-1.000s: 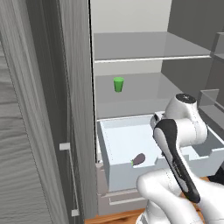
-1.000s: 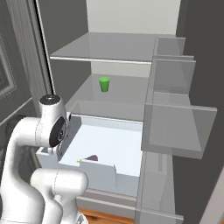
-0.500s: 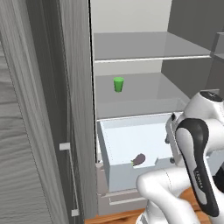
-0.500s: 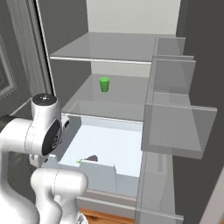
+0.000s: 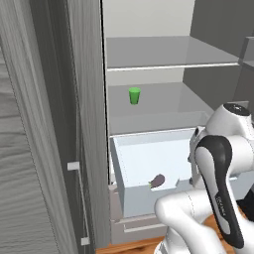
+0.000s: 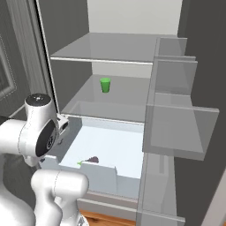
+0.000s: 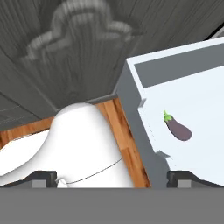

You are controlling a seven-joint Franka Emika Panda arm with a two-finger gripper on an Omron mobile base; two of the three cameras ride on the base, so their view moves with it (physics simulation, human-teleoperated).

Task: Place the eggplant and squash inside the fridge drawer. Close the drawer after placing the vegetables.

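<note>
The gripper's [image 7: 112, 177] two dark fingertips sit at the far left and far right of the hand view's bottom edge, so it is spread wide with nothing between them. It looks down past the drawer's front corner at a strip of wooden floor [image 7: 127, 140], off to one side of the drawer, not over it; judging by the empty spread fingers, it is free to go for the next vegetable.

The fridge drawer [image 5: 149, 198] stands pulled out below the lowest shelf, a pale bluish-white box with a stepped notch in its front wall. It likely stays open because the squash is not yet inside.

The eggplant [image 5: 158, 180] lies on its side on the drawer floor, close behind the front wall and near the notch. It is small, dark purple and glossy, oblong, with a green stem cap at one end.

A green cup [image 5: 134, 95] stands on the shelf [image 5: 168, 106] above, about midway between its front and back.
</note>
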